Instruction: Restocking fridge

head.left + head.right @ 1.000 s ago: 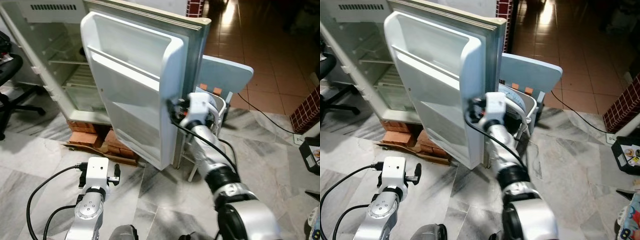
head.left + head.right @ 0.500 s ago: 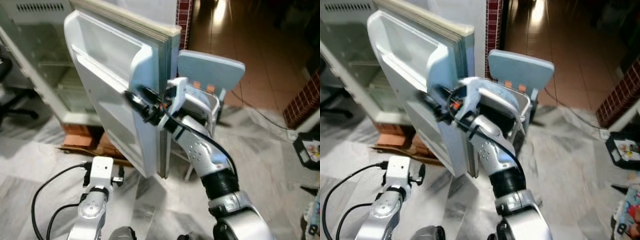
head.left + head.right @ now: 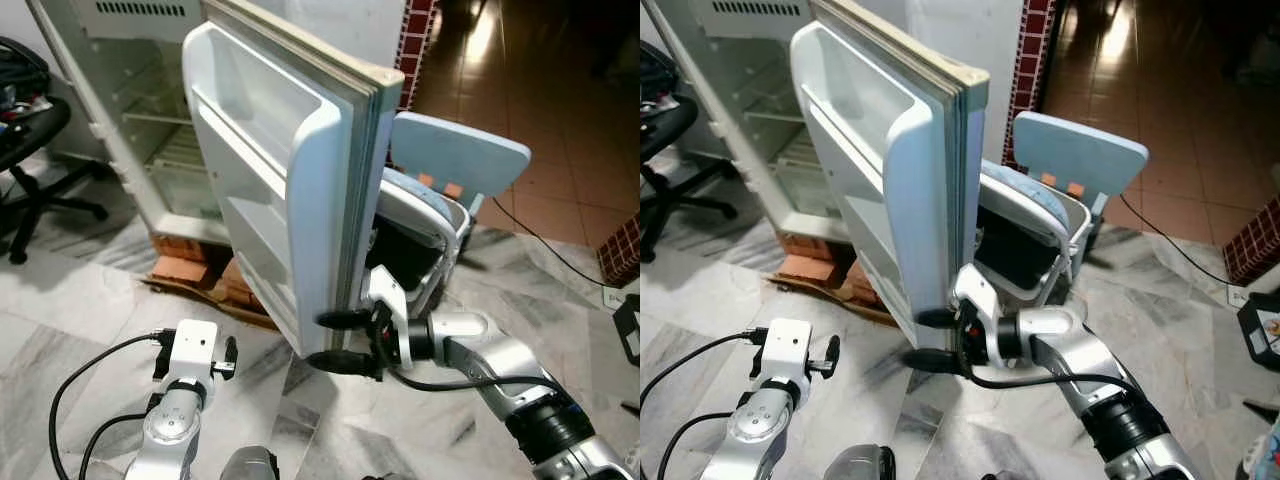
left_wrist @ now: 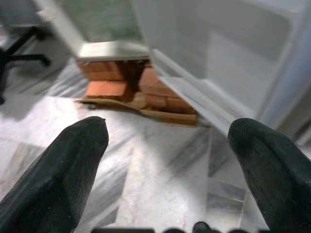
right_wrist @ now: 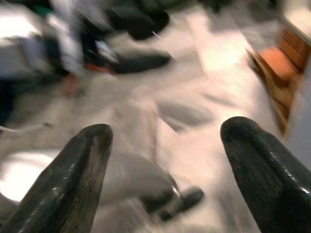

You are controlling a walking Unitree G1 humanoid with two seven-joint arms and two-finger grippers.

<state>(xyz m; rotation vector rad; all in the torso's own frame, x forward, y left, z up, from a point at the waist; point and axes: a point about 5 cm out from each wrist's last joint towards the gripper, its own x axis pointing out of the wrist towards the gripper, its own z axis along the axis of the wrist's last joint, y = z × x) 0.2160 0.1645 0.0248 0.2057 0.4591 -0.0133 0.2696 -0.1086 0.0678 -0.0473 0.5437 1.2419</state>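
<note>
The white fridge [image 3: 150,120] stands open at the back left, its shelves bare. Its door [image 3: 290,190] is swung wide, with bare door racks facing left. My right gripper [image 3: 332,341] is open at the door's lower free corner, fingers pointing left. The upper finger [image 3: 937,318] lies right at that corner; whether it touches, I cannot tell. The right wrist view is blurred and has floor and part of a grey and black object between the fingers [image 5: 68,179]. Low at the front left, my left gripper [image 4: 167,165] hangs open over the marble floor, pointing toward the fridge's base.
Red bricks [image 3: 185,270] and cardboard prop up the fridge. A light blue chair [image 3: 460,160] with a dark bag under it stands just behind the door. At the far left is a black office chair [image 3: 30,120]. A cable [image 3: 545,245] runs across the floor at the right.
My right gripper has dropped from mid-height on the door's edge to its lower corner, and the arm now reaches in from the right. The camera has shifted. The left arm stays low.
</note>
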